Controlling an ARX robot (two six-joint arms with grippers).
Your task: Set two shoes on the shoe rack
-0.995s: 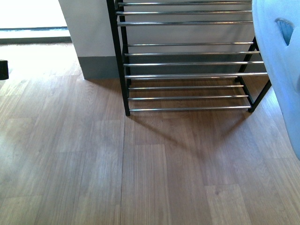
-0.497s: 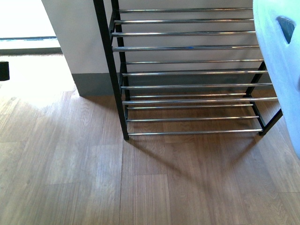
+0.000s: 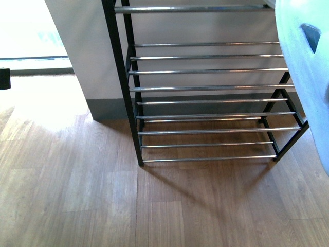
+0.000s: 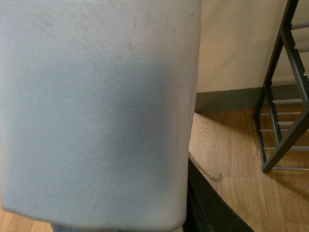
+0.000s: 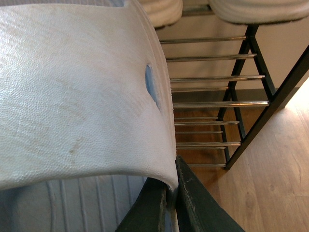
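Since half a second ago the knee-high shoe rack with black metal side frames and thin chrome rods (image 3: pixel 205 87) has slid lower in the front view, and its upper tiers now spread wider apart, which suggests the robot has lifted its view as it faces the rack. At that view's right edge hangs a pale blue one-piece slide sandal (image 3: pixel 303 77), carried high and clear of the brown wood-plank floor (image 3: pixel 77 195), probably so that it can go over a tier's front rod without catching. The front view shows neither gripper. The right wrist view shows the right gripper (image 5: pixel 171 188), its two dark fingers closed on the edge of this sandal's strap, with the rack just beyond it. It also shows two white ribbed undersides (image 5: pixel 161 9) resting on an upper tier, probably soles of shoes already on the rack, which the front view cuts off. In the left wrist view a second pale blue slide sandal (image 4: pixel 96 111) fills most of the picture, held off the floor, with the rack off to one side. Only a dark part of the left gripper (image 4: pixel 205 198) shows, so I cannot tell whether it is closed.
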